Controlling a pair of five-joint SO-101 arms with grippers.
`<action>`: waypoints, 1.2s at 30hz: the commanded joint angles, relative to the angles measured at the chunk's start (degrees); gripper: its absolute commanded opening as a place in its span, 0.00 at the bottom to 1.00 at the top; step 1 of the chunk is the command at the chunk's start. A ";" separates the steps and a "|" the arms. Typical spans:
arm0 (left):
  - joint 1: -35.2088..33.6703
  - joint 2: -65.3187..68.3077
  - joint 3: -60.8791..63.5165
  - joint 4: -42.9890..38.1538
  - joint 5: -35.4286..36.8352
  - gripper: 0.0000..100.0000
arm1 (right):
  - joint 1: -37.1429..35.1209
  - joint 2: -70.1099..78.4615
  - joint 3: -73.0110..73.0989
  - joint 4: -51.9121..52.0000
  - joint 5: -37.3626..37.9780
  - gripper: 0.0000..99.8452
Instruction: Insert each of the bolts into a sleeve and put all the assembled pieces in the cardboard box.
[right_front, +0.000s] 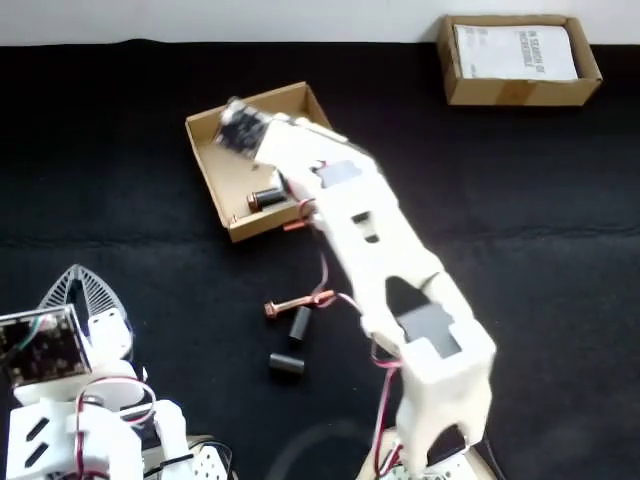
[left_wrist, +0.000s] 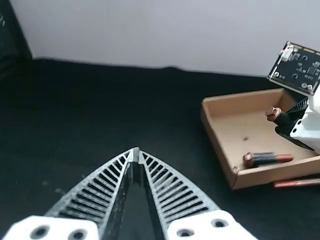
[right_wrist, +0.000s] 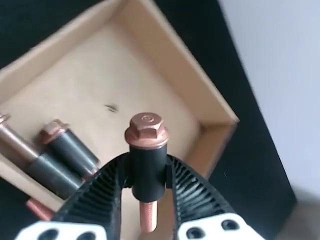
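Your assembled piece (right_wrist: 146, 167), a copper bolt pushed through a black sleeve, stands head-up in the right fingers (right_wrist: 195, 192). They are clenched on the sleeve above the cardboard box (right_wrist: 176, 56). What look like two more assembled pieces (right_wrist: 75, 150) lie in the box near one wall, and the outer one is cut off at the picture's edge. From above, your right arm (right_front: 370, 230) covers part of the box and hides the held piece. A bare bolt (right_front: 294, 227) lies on the table (left_wrist: 75, 110) just outside the box wall, partly hidden by the arm. Nearer the arm bases lie another bolt (right_front: 295, 303) and two empty sleeves (right_front: 300, 325). Your left fingers (left_wrist: 165, 192) are pressed together on nothing, well apart from the box.
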 joint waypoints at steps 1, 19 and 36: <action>-3.21 -0.31 2.59 0.26 0.09 0.01 | -2.15 4.35 -6.81 0.04 4.92 0.01; -3.47 -0.31 8.13 0.35 -0.09 0.01 | -2.86 1.63 -25.01 32.22 -5.80 0.17; 0.84 -0.22 14.29 5.80 0.09 0.01 | -5.49 -12.70 -42.33 70.73 -59.87 0.17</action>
